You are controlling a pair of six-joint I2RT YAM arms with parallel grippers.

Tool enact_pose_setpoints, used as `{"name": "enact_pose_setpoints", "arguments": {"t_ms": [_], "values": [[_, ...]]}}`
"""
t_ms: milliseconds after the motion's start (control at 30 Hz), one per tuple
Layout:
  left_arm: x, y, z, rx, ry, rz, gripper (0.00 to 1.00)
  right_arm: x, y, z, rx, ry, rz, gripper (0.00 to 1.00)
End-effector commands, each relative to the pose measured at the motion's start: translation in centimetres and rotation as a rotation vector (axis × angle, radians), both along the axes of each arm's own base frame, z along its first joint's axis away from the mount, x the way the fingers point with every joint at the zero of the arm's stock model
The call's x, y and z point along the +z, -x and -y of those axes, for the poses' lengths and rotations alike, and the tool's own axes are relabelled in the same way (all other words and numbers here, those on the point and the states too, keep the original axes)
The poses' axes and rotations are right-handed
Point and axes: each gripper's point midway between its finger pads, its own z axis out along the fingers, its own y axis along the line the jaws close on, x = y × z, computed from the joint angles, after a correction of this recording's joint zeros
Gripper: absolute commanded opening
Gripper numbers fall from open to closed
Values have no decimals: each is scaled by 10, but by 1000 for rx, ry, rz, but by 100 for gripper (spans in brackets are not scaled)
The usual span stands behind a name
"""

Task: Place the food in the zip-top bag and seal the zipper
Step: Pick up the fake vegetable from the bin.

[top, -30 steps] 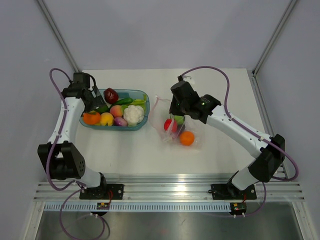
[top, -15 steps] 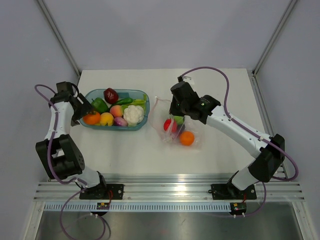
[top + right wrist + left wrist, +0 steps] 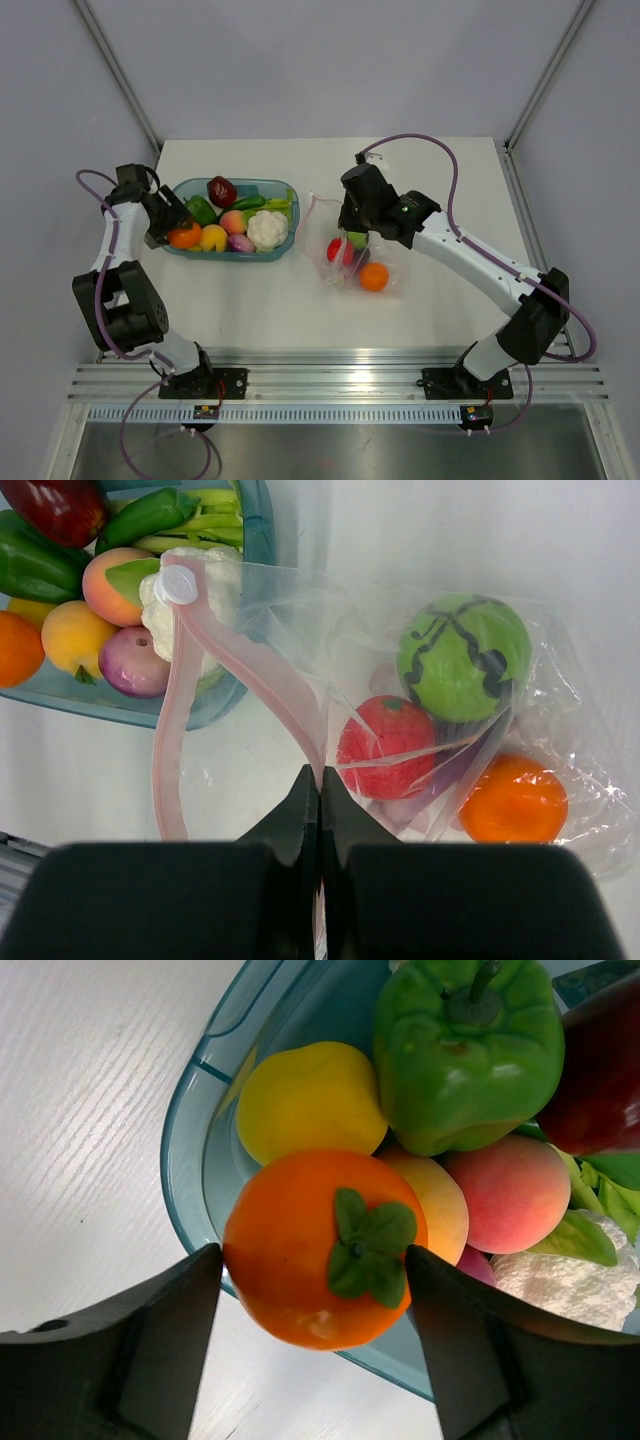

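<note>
Your left pincer [image 3: 312, 1255] stands apart around the leaf-topped orange fruit [image 3: 300, 1240] at the rim of the teal tray [image 3: 185, 1160], fingers right against its sides (whether they actually press it, you cannot tell). Your right pincer [image 3: 320, 780] is closed on the zipper [image 3: 240, 655] of the zip-top bag [image 3: 560, 680]. Only that wrist view shows the white slider [image 3: 180, 583] at the strip's end, and dark squiggles, not readable, on the green ball [image 3: 463, 658] inside, beside a red piece [image 3: 388, 760] and an orange ball [image 3: 513, 798]. The top view also shows the bag lying on the table [image 3: 400, 160], just right of the tray.
</note>
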Motion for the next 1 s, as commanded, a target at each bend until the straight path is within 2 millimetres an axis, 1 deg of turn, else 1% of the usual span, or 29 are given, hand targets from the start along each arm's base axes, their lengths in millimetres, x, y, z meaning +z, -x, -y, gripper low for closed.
{"name": "enact_pose_setpoints", "arguments": {"t_ms": [0, 67, 167, 200, 267, 300, 367, 400, 433, 500, 533, 600, 633, 667, 700, 767, 800, 833, 867, 900, 933, 967], "values": [[-2, -7, 4, -26, 26, 29, 80, 19, -1, 1, -8, -51, 37, 0], [-3, -7, 4, -24, 28, 26, 88, 20, -1, 1, -6, -52, 38, 0], [-4, -6, 4, -25, 26, 24, 87, 19, -1, 1, -5, -52, 37, 0], [-6, -6, 3, -20, 27, 21, 82, 20, -1, 1, -6, -53, 39, 0], [-8, -5, 4, -18, 28, 13, 78, 21, -1, 1, -4, -54, 40, 0], [-10, -5, 4, -18, 31, 8, 73, 21, -1, 1, -5, -52, 40, 0], [-10, -4, 3, -17, 27, 8, 68, 21, -1, 1, -4, -54, 40, 0], [-8, -3, 3, -16, 28, 10, 64, 21, -1, 1, -5, -52, 40, 0], [-7, -3, 3, -14, 26, 13, 58, 20, -1, 1, -4, -50, 37, 0], [6, -2, 1, -8, 9, 31, 50, 20, -1, 1, -3, -49, 38, 0], [11, 1, 1, -8, -1, 30, 45, 22, -2, 1, -5, -53, 41, 0], [33, 1, -2, -1, -29, 72, 43, 23, -2, 1, -4, -53, 43, 0], [40, 4, -3, 3, -41, 78, 42, 22, -2, 1, -4, -52, 42, 0], [45, 5, -3, 2, -50, 85, 38, 22, -2, 0, -3, -52, 41, 0], [54, 5, -3, 3, -58, 106, 37, 21, -2, 0, -4, -53, 39, 0], [66, 9, -3, 5, -67, 125, 35, 20, -2, -1, -2, -52, 36, 0], [76, 11, -1, -1, -69, 145, 33, 19, -2, -2, -3, -55, 34, 0], [81, 12, 0, 0, -70, 154, 33, 19, -2, -2, -3, -55, 34, 0], [87, 13, 0, -4, -75, 169, 31, 19, -2, -2, -1, -55, 33, 0], [91, 14, 1, -7, -77, 178, 30, 18, -2, -2, -2, -55, 32, 0], [102, 15, 4, -16, -77, 206, 29, 18, -2, -2, -2, -55, 32, 0], [108, 16, 6, -24, -74, 218, 29, 18, -2, -2, -2, -57, 33, 0]]}}
